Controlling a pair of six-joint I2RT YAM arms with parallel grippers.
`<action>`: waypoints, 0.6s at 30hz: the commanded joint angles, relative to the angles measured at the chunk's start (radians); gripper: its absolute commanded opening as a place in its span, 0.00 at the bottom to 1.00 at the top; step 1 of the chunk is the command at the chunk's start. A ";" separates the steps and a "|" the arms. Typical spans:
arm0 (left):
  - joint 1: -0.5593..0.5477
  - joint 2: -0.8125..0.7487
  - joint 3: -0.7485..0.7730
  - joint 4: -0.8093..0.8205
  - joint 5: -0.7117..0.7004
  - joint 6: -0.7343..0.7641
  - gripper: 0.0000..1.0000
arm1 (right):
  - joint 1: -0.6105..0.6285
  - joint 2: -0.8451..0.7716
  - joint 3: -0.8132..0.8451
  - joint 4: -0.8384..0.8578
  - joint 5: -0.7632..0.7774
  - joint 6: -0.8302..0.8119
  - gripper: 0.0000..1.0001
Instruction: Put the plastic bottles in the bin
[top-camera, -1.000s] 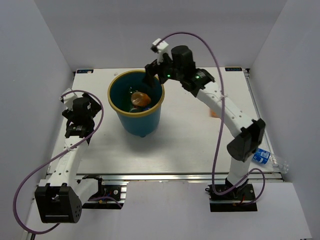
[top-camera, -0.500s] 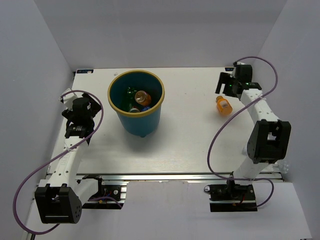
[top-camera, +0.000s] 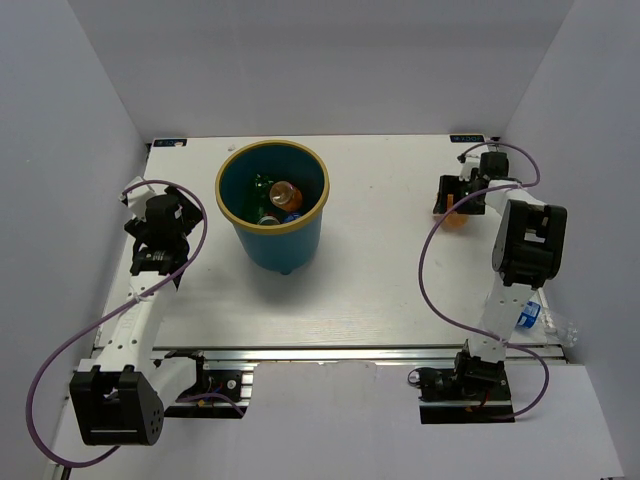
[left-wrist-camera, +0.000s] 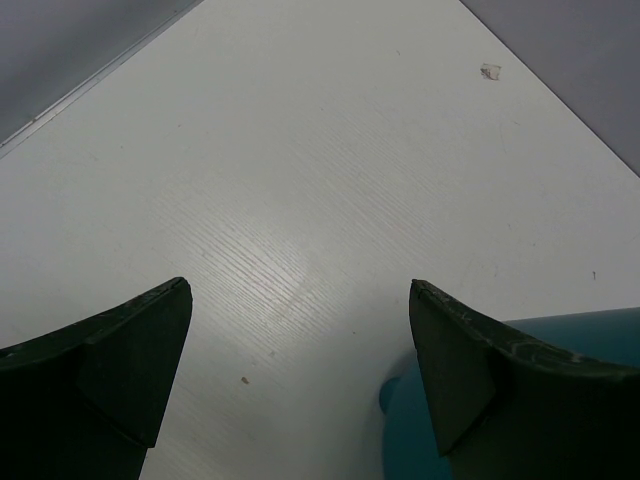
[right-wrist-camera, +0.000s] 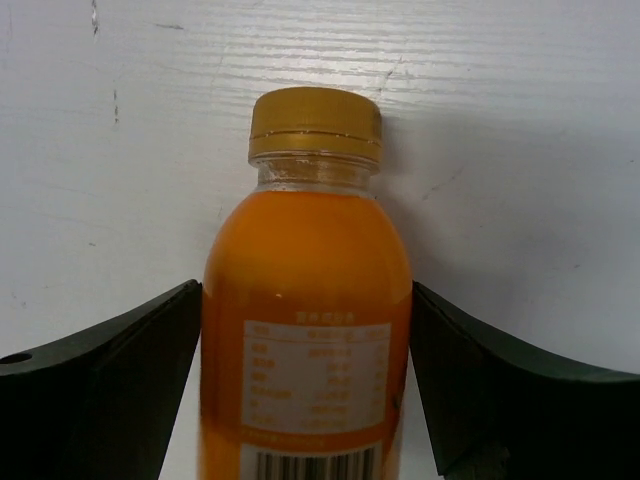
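One orange bottle (right-wrist-camera: 305, 250) within right end effector (right-wrist-camera: 305, 290).

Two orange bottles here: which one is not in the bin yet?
The orange bottle lying on the table at the right, between the fingers of the right gripper. The other orange bottle already sits inside the bin.

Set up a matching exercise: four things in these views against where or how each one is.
1. bin
2. loose orange bottle
3. left pincer
4. blue-labelled bottle

a. between the fingers of the right pincer
b. open, over bare table
c. at the table's near right edge
d. has bottles inside

Pairs: 1-d, 2-a, 3-b, 4-c
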 joint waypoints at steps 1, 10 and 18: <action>0.002 -0.007 0.011 0.010 -0.008 0.008 0.98 | -0.002 0.000 -0.002 0.064 -0.043 -0.056 0.85; 0.002 -0.012 0.017 -0.001 -0.018 0.002 0.98 | 0.073 -0.234 -0.002 0.071 -0.084 0.038 0.47; 0.002 -0.032 0.011 -0.008 -0.030 -0.010 0.98 | 0.496 -0.494 0.157 0.150 -0.076 0.217 0.47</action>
